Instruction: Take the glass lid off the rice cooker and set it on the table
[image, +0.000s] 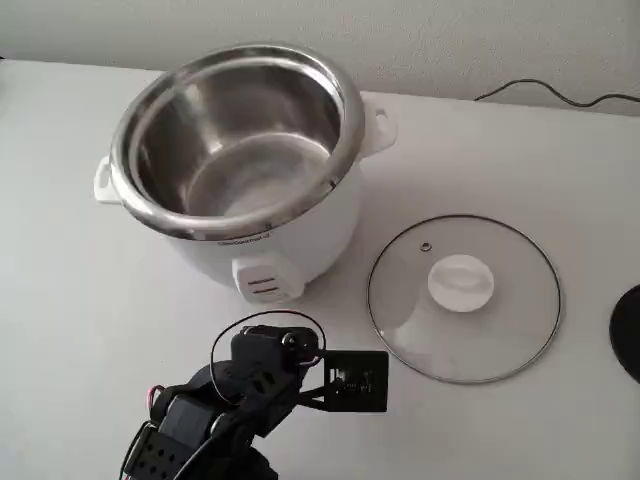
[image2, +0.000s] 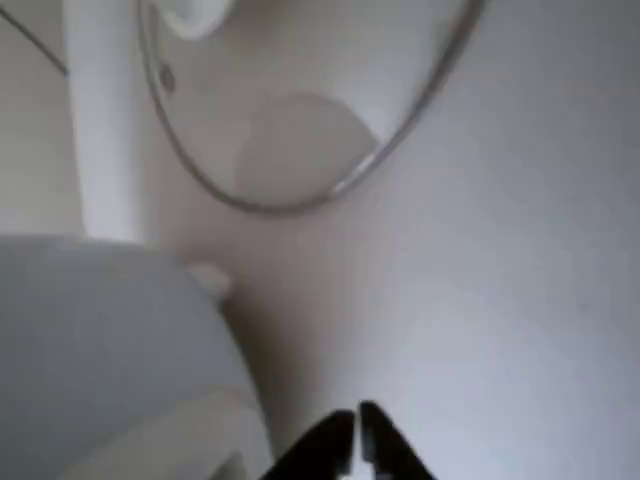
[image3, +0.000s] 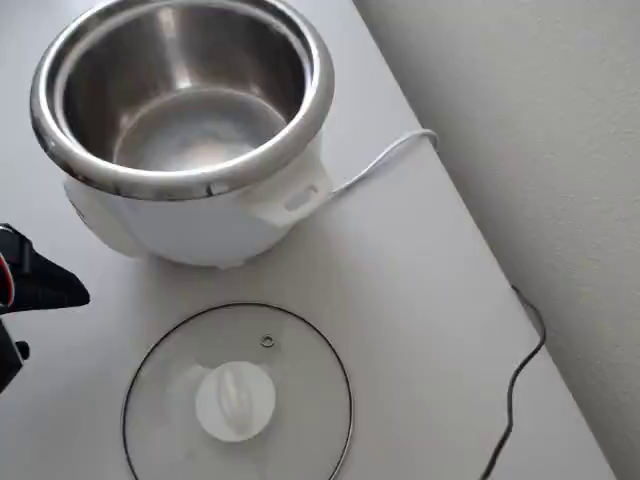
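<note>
The rice cooker (image: 290, 250) stands uncovered on the table (image: 500, 150), its steel inner pot bare; the overhead view has the cooker (image3: 200, 220) at top left. The glass lid (image: 462, 290) lies flat on the table to the cooker's right, white knob up, apart from it. In the fixed view the lid (image3: 237, 395) rests below the cooker. My black arm (image: 250, 385) is low in front of the cooker, left of the lid. In the wrist view my gripper (image2: 355, 435) is shut with nothing in it, the lid (image2: 300, 130) ahead and the blurred cooker (image2: 100, 340) at left.
A black cable (image: 560, 95) runs along the back right edge by the wall. The cooker's white cord (image3: 385, 160) trails toward the table edge. A dark round object (image: 630, 345) sits at the right border. Bare tabletop lies in front of the lid.
</note>
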